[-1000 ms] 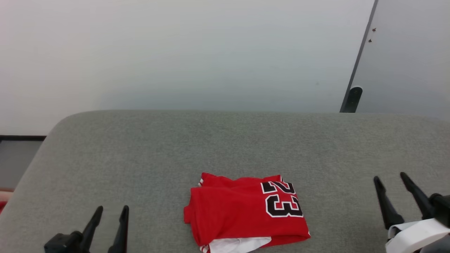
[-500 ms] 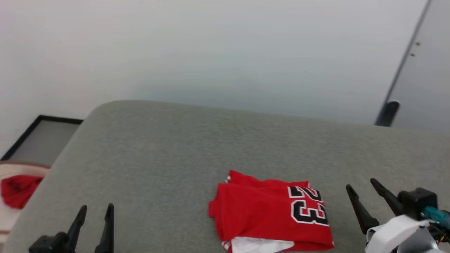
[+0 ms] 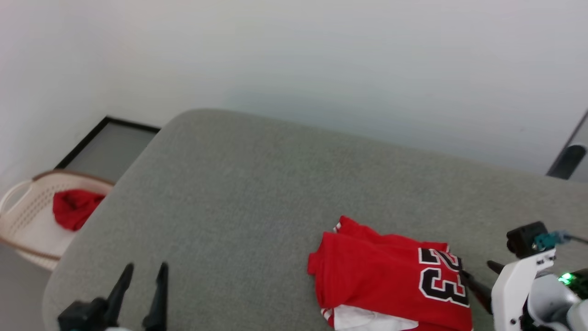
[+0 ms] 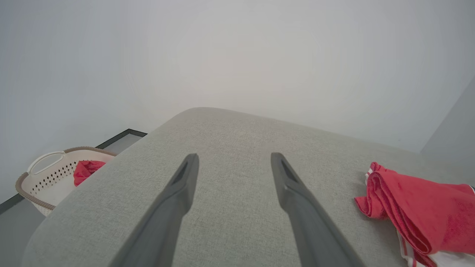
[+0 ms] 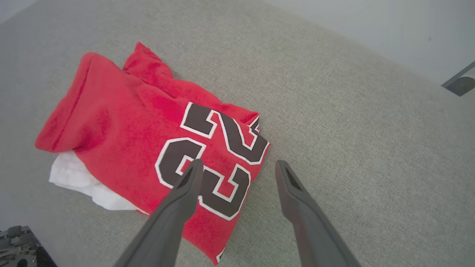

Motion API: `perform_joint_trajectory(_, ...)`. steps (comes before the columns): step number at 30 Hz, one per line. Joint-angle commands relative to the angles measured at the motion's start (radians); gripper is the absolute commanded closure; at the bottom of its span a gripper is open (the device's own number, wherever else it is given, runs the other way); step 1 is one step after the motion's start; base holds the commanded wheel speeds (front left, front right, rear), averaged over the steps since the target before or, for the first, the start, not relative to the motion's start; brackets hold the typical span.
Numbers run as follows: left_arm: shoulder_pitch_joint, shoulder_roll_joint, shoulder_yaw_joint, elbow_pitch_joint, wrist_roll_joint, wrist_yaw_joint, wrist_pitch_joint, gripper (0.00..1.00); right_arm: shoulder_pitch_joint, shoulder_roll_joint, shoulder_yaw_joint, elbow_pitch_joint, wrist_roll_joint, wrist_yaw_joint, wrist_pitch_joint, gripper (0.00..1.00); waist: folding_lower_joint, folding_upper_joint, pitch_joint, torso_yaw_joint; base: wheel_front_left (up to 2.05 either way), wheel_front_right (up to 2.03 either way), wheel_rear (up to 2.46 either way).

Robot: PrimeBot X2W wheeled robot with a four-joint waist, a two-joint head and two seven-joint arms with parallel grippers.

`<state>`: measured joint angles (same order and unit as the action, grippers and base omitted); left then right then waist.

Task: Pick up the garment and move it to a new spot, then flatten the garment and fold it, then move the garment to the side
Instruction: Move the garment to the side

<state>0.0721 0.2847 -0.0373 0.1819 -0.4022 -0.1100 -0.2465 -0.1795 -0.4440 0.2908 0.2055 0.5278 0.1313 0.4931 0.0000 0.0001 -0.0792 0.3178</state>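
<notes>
Garment [image 5: 122,141] lies folded in a rough rectangle on the grey cushion [image 3: 239,184], at the cushion's near right part. Its black numerals face up and a white sleeve pokes out from under its near edge.

The right gripper [image 5: 238,163] stands spread wide and empty above the garment's numeral end. In the right wrist view one finger crosses the black digits, while the other is over bare cushion just past the cloth's edge. Whether the tip over the digits touches the fabric cannot be told; the other tip is clear of it.

The left gripper [image 4: 233,157] is also spread wide and holds nothing. It sits over bare cushion at the near left, and the garment lies well apart from it, off toward the cushion's right.

Past the cushion's left end stands a beige perforated laundry basket [image 3: 27,202] with a bunched red cloth [image 3: 73,209] inside.

Compared with a second ago, the head camera has swung left, so the whole picture has slid. The basket and its cloth have come into view and the garment now sits further right in the picture, in the same fold. The right gripper, which was then clearly apart from the garment's numeral end, has closed in until its nearer finger hangs over that edge. The left gripper has shifted but stays over the cushion.
</notes>
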Motion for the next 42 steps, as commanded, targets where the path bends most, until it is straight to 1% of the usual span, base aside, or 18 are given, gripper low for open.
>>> perform_joint_trajectory(1, -0.033, -0.015, -0.012, -0.005, 0.004, -0.003, -0.003, 0.0, -0.022, -0.019, -0.009, -0.013, 0.011, -0.001, 0.055, 0.0, 0.0, -0.0001, 0.077, 0.043, 0.0, 0.0, 0.0)
perform_joint_trajectory(6, -0.083, -0.044, -0.038, 0.009, 0.007, -0.004, -0.009, 0.0, -0.039, -0.059, -0.025, -0.048, 0.039, -0.001, 0.205, 0.0, 0.0, -0.0001, 0.161, 0.073, 0.0, 0.0, 0.0)
perform_joint_trajectory(7, -0.083, -0.044, -0.038, 0.009, 0.007, -0.004, -0.009, 0.0, -0.039, -0.059, -0.025, -0.048, 0.039, -0.001, 0.205, 0.0, 0.0, -0.0001, 0.161, 0.073, 0.0, 0.0, 0.0)
perform_joint_trajectory(11, -0.121, -0.062, -0.048, 0.027, 0.01, -0.009, -0.016, 0.0, -0.041, -0.066, -0.042, -0.063, 0.056, -0.001, 0.292, 0.0, 0.0, -0.0001, 0.204, 0.089, 0.0, 0.0, 0.0)
perform_joint_trajectory(17, -0.155, -0.083, -0.053, 0.045, 0.015, -0.014, -0.019, 0.0, -0.03, -0.059, -0.047, -0.069, 0.058, -0.001, 0.381, 0.0, 0.0, -0.0001, 0.234, 0.104, 0.0, 0.0, 0.0)
perform_joint_trajectory(22, -0.17, -0.098, -0.048, 0.047, 0.02, -0.017, -0.018, 0.0, -0.022, -0.029, -0.04, -0.042, 0.083, -0.001, 0.443, 0.0, 0.0, -0.0001, 0.245, 0.11, 0.0, 0.0, 0.0)
perform_joint_trajectory(26, -0.177, -0.109, -0.046, 0.047, 0.023, -0.02, -0.018, 0.0, -0.022, -0.014, -0.034, -0.021, 0.082, -0.001, 0.471, 0.0, 0.0, -0.0001, 0.248, 0.111, 0.0, 0.0, 0.0)
perform_joint_trajectory(27, -0.177, -0.111, -0.046, 0.047, 0.025, -0.02, -0.018, 0.0, -0.024, -0.009, -0.029, -0.017, 0.088, -0.001, 0.476, 0.14, 0.0, -0.0001, 0.248, 0.111, 0.0, 0.0, 0.0)
perform_joint_trajectory(28, -0.179, -0.112, -0.045, 0.048, 0.026, -0.021, -0.018, 0.0, -0.026, -0.004, -0.027, -0.009, 0.097, -0.001, 0.483, 0.6, 0.0, -0.0001, 0.248, 0.11, 0.0, 0.0, 0.0)
perform_joint_trajectory(29, -0.181, -0.114, -0.045, 0.048, 0.027, -0.02, -0.019, 0.0, -0.029, -0.002, -0.016, -0.005, 0.102, 0.0, 0.491, 1.0, 0.0, -0.0001, 0.247, 0.11, 0.0, 0.0, 0.0)
perform_joint_trajectory(32, -0.184, -0.116, -0.042, 0.05, 0.032, -0.02, -0.018, 0.0, -0.036, -0.01, -0.002, 0.005, 0.121, 0.0, 0.495, 1.0, 0.0, -0.0001, 0.242, 0.108, 0.0, 0.0, 0.0)
perform_joint_trajectory(42, -0.178, -0.107, -0.028, 0.038, 0.034, -0.022, -0.018, 0.0, -0.124, -0.064, -0.025, 0.048, 0.137, -0.003, 0.437, 1.0, 0.0, -0.0001, 0.23, 0.081, 0.0, 0.0, 0.0)
